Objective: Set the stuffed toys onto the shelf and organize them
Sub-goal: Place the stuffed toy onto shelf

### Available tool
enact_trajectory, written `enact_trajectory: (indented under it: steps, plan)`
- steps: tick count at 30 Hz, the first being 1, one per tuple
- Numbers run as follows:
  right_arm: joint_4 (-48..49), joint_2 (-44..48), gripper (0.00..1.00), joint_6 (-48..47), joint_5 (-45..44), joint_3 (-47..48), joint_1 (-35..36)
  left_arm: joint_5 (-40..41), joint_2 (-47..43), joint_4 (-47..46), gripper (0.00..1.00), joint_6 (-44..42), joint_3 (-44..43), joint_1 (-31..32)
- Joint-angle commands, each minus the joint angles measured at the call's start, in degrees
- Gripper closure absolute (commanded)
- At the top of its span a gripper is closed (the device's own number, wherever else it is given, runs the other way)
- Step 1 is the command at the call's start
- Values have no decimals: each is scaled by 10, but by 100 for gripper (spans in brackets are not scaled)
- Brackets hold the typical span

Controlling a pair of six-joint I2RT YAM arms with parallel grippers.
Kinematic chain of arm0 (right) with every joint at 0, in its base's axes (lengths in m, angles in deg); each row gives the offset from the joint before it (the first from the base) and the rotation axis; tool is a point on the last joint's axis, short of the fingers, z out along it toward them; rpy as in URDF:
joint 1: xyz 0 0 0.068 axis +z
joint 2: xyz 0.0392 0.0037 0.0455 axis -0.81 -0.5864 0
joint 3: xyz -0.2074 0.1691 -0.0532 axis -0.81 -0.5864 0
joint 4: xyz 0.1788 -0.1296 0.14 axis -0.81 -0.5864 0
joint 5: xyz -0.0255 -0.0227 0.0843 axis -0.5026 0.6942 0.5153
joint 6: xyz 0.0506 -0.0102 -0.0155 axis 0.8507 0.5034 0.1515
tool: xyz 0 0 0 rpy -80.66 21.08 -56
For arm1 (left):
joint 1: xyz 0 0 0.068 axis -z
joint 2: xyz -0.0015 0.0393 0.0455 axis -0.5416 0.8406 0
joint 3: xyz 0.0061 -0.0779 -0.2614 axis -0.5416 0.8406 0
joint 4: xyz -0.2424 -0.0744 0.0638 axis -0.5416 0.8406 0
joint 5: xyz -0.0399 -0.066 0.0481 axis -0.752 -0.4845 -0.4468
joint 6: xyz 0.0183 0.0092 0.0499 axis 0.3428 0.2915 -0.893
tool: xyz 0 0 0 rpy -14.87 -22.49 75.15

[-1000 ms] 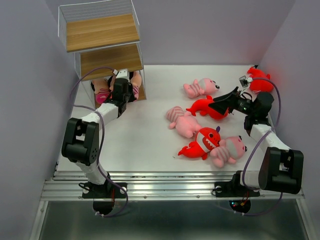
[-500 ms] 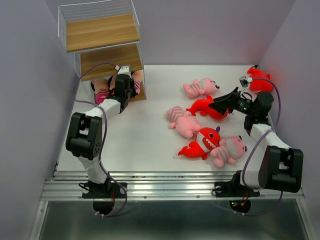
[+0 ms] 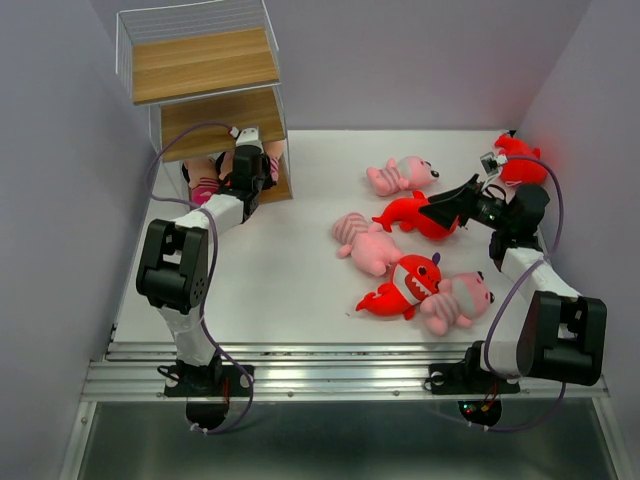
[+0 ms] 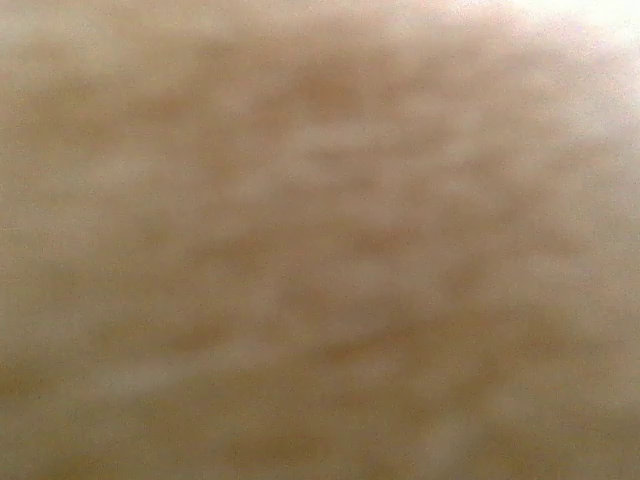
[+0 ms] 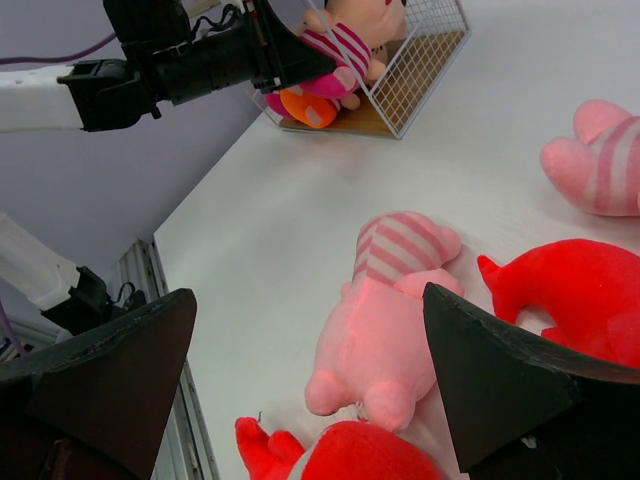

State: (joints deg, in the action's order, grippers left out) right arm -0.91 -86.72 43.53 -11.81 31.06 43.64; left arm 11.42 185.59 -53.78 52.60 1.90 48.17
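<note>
Left tool [image 5: 300, 62] is reaching into the bottom tier of the shelf [image 3: 205, 65], its tip against a striped doll [image 5: 345, 40]. Its own camera gives only a brown blur, so I cannot tell whether it is clenched on the doll or merely touching it. Right tool [image 5: 308, 298] hangs fully released, grasping nothing, over the toys on the worktop [image 5: 270, 220].

At the shelf, if the left tool backs out with plush caught on a finger, the doll could come out with it. The arm's cable [image 3: 172, 143] also loops in front of the wire frame, where it might snag and shift the rack. On the right, a pink striped animal [image 5: 385, 330] between the open fingers lies just beside a red shark [image 5: 575, 290] by the right finger, so a wide closing may pinch both.

That animal lies flat, long axis running straight ahead of the tool, striped end farthest from it. The doll leans, head up and away from the left tool.
</note>
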Motion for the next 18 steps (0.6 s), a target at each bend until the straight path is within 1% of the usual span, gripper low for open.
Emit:
enact_trajectory:
  steps: [1, 5, 10, 18]
  plan:
    - [38, -1, 0, 5, 11, 0, -4, 15, -3, -14, 84, 4, -9, -2]
    - [42, -3, 0, 8, 12, 0, -4, 24, -10, -15, 84, 5, 1, -2]
    - [44, -3, 0, 10, 12, 1, -4, 10, 0, -3, 83, 5, -5, -2]
    - [48, -6, 0, 13, 13, 0, -9, 10, 1, -11, 70, 14, 5, -2]
